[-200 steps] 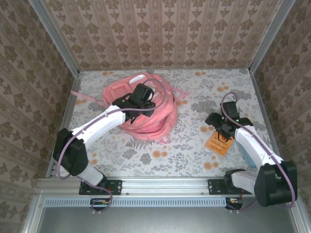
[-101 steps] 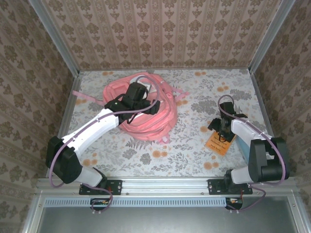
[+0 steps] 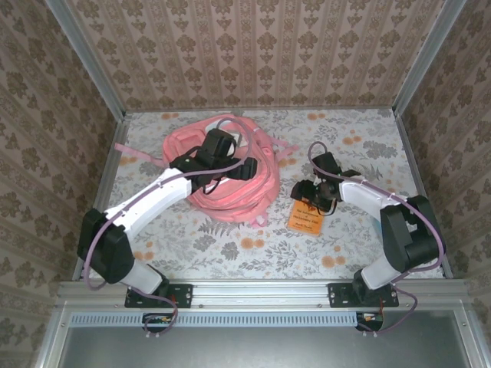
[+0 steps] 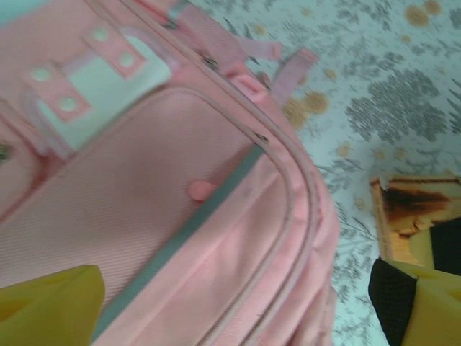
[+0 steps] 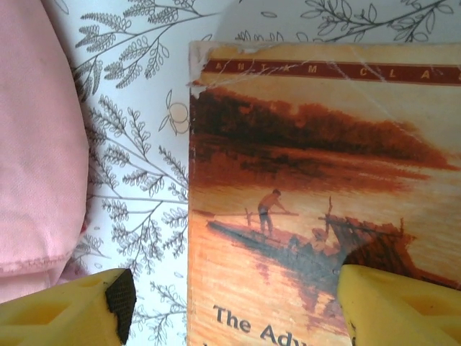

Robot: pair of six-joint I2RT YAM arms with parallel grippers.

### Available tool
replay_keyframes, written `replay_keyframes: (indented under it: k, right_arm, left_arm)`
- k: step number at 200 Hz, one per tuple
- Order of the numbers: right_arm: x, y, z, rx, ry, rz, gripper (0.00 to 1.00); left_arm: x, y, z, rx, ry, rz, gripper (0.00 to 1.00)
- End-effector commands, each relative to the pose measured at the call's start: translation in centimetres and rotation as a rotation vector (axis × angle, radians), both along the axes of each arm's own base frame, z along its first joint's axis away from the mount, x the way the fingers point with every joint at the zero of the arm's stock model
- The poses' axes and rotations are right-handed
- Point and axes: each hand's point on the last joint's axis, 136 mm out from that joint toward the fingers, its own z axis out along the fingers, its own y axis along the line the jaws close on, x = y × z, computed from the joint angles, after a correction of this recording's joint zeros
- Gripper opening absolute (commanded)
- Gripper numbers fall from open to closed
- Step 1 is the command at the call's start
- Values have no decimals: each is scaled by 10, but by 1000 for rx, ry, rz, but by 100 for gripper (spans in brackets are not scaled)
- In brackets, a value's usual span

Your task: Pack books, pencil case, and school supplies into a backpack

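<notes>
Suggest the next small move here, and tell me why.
Probably move the left gripper right, off the backpack toward the orange book, to take it. The orange book lies flat on the table right beside the backpack, under the open right gripper, so it seems close enough to reach.
</notes>
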Motion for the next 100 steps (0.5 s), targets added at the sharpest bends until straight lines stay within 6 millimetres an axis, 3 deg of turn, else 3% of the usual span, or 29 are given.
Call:
replay_keyframes:
  k: [1,15,48,76,100]
  right_arm:
    - [-10,-19,25,-72,-29,3,77]
    - [-12,-34,30,-106,-41,-28,78]
    - [-24,-68,17,-131,6,-126,76]
    - [-30,-67,-1,-84,62,-135,73]
    - [-33,-59,-13,-40,99,-118,64]
  left_arm:
    - [-16,-39,4,-112,112,-120,92]
    - [-24,-59,0,-123,150,-169,89]
    - [-39,-106,-21,-147,252,-224,77]
    - [-49,-137,-50,-146,344,-225,62]
    - [-53,-152,-73,-126,392,-215,55]
